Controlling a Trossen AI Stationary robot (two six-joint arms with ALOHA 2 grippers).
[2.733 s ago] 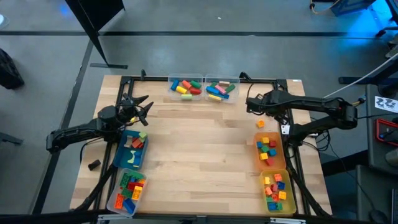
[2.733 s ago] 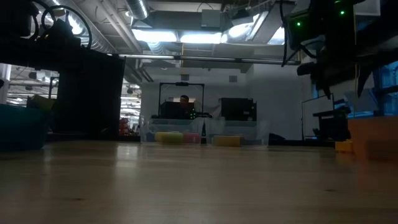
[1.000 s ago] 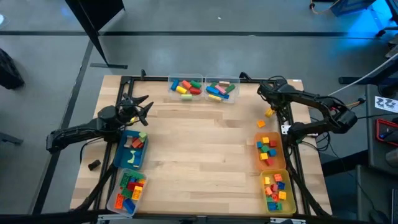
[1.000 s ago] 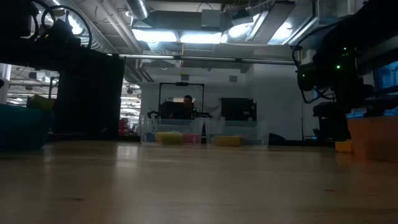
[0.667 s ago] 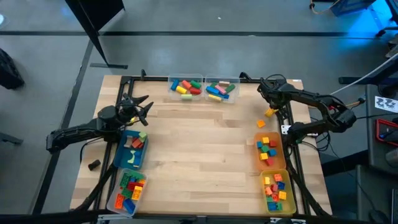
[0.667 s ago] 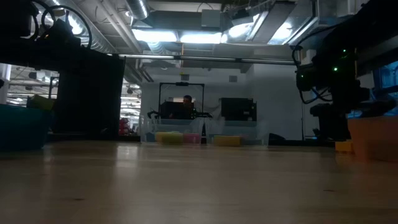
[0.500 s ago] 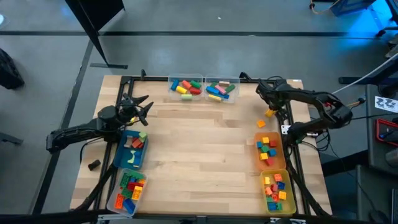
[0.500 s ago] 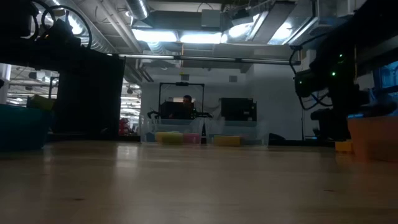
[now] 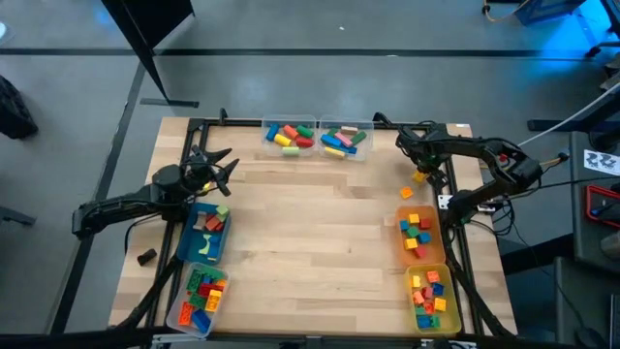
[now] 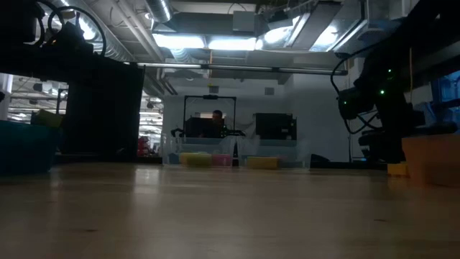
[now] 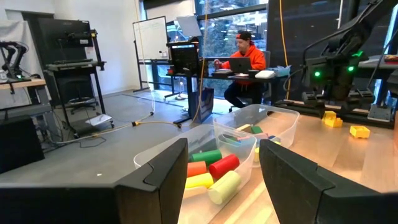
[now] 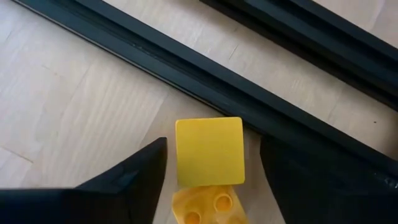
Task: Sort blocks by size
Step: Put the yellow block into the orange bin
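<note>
Between the spread jaws of our right gripper (image 12: pixel 205 180) sits a yellow block (image 12: pixel 209 151), flat face up, with a second studded yellow piece (image 12: pixel 205 207) touching it on the near side; nothing is gripped yet, and we judge the jaws straddle the block so they can close on its two side faces. Just beyond the block runs the dark frame rail (image 12: pixel 205 81), which leaves little room on that side. Seen from overhead, this gripper (image 9: pixel 409 155) hangs at the far right corner of the worktop (image 9: pixel 320 233), the loose block (image 9: pixel 418 176) just beside it, well apart from the orange bin (image 9: pixel 419 236) where small blocks already lie. Across the worktop our left gripper (image 9: pixel 215 163) waits with jaws apart and empty just beyond the far end of the blue bin (image 9: pixel 203 236); past its jaws stand the clear bins (image 11: pixel 249 134) of long bars, a person seated at a desk behind
</note>
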